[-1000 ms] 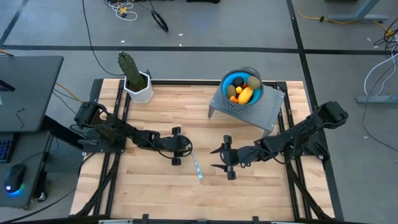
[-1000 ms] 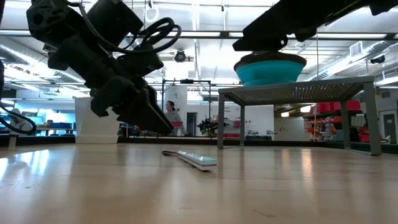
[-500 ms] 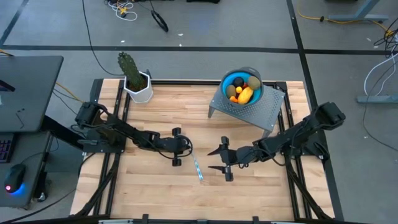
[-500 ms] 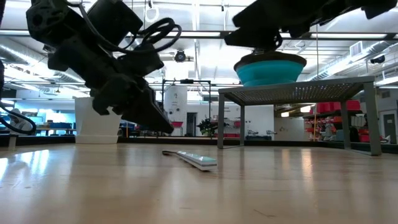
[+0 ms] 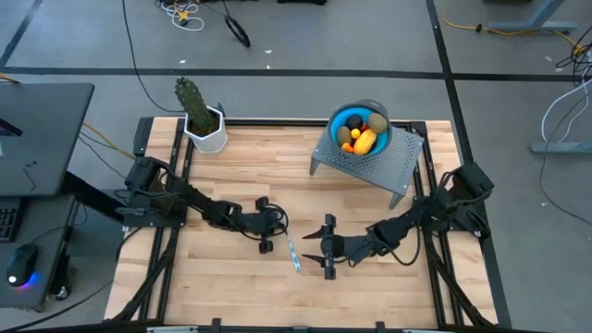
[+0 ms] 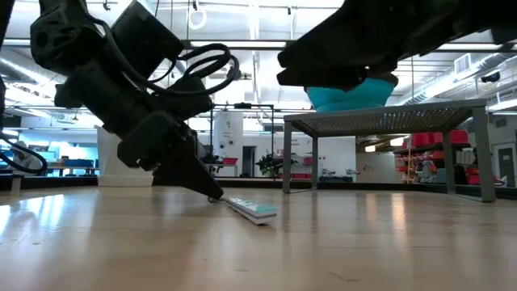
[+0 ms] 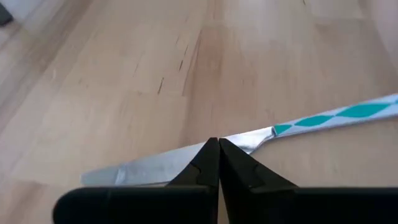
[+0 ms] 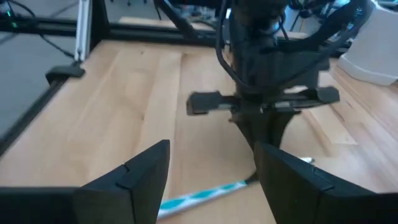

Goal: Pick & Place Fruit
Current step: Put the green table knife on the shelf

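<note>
The fruit (image 5: 361,134), a yellow oblong piece, olive-brown ovals, a dark ball and small orange ones, lies in a blue bowl (image 5: 372,114) on a perforated metal stand (image 5: 370,168) at the far right. A slim knife (image 5: 293,252) with a teal-patterned handle (image 7: 348,112) lies flat on the table's middle. My left gripper (image 5: 277,231) is shut, its tips down on the knife. My right gripper (image 5: 313,248) hovers open just right of the knife; its fingers (image 8: 143,168) stand apart, clear of it. My left gripper sets its shut fingertips (image 7: 214,144) on the knife's silver blade (image 7: 242,142), close to where it joins the handle. The fingers slant down from the table's left and lie across the knife. The knife stays flat on the table (image 6: 258,212).
A green cactus in a white pot (image 5: 202,125) stands at the far left corner. The stand's legs (image 6: 287,153) rise behind the knife. Bare wood lies along the table's near edge (image 5: 296,305).
My left gripper has sunk and tipped down until its tips meet the knife. My right gripper has come down and moved toward the table's left and near edge, closer to the knife, and stays open.
</note>
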